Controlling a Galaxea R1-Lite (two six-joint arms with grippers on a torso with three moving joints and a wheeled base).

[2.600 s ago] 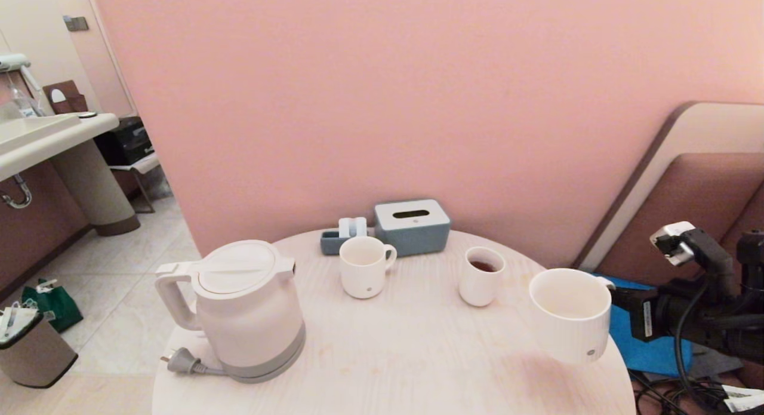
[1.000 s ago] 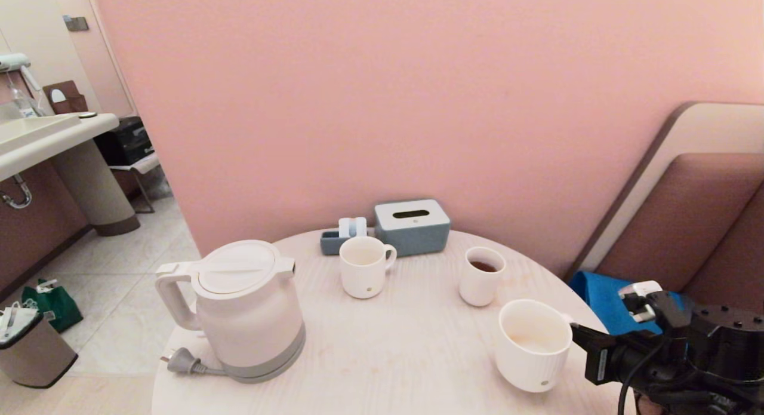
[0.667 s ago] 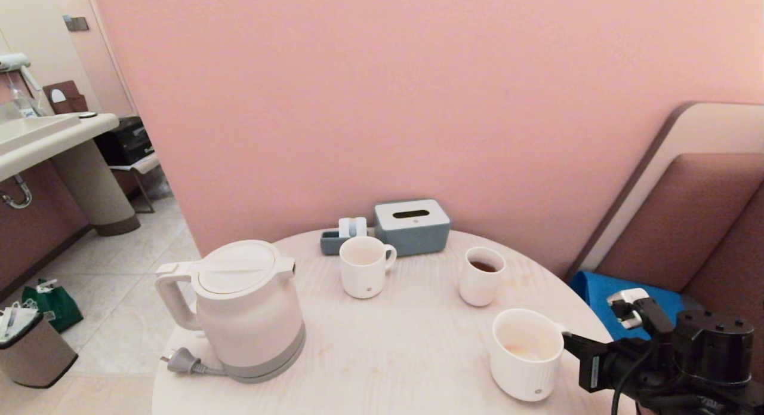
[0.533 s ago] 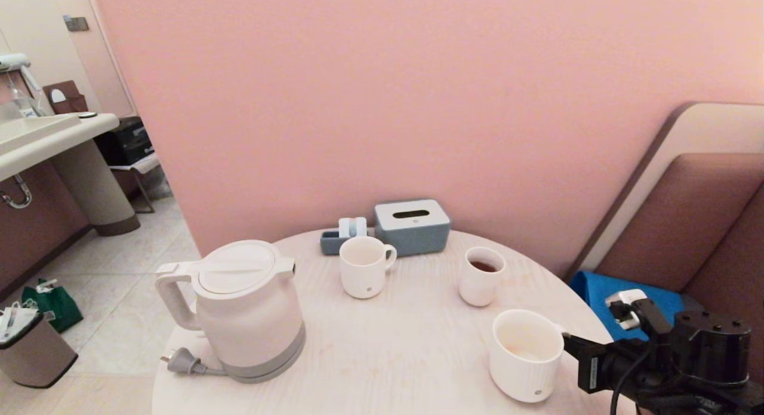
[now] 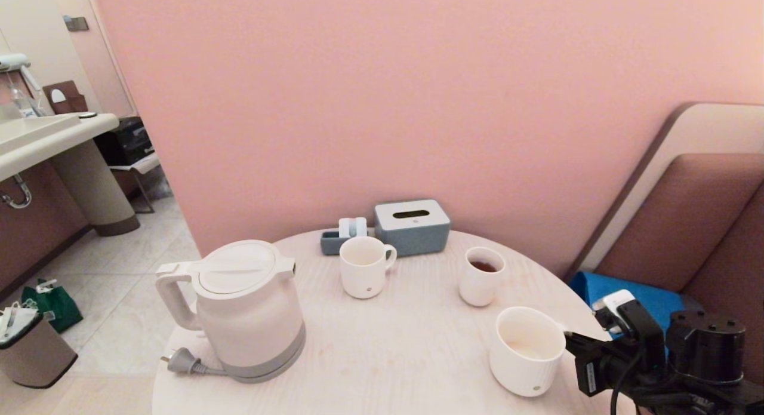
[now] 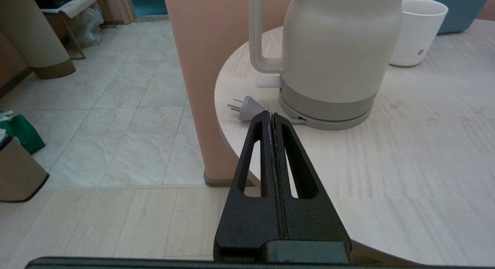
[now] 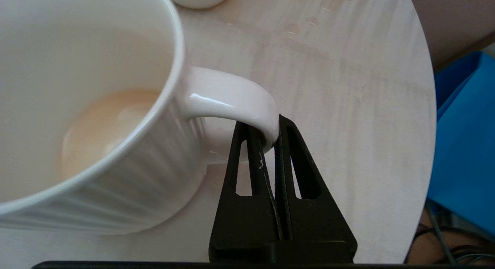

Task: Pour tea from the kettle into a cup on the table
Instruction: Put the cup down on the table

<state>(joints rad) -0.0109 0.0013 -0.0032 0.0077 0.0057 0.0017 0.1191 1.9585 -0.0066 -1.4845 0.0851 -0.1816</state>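
Note:
The cup [image 5: 526, 350], wide and cream-white, stands on the round pale table [image 5: 394, 343] near its right front edge. A shallow pale film of tea [image 7: 104, 122] lies in its bottom. My right gripper [image 7: 267, 131] is shut on the cup's small handle [image 7: 228, 98], reaching in from the right [image 5: 570, 338]. The white kettle [image 5: 245, 310] stands at the table's left with its lid on and its handle to the left. My left gripper [image 6: 270, 114] hangs shut and empty off the table's edge, a little short of the kettle [image 6: 332, 52].
A narrower handled mug [image 5: 364, 267] and a small tumbler of dark tea [image 5: 481, 276] stand behind the cup. A grey tissue box [image 5: 412, 226] sits at the back. The kettle's plug [image 5: 182, 362] lies by its base. Blue fabric [image 5: 644, 295] and cables lie right of the table.
My right gripper has brought the cup down and leftward from mid-air at the table's right edge onto the tabletop. In the last half second the wrist rolled and the cup barely shifted.

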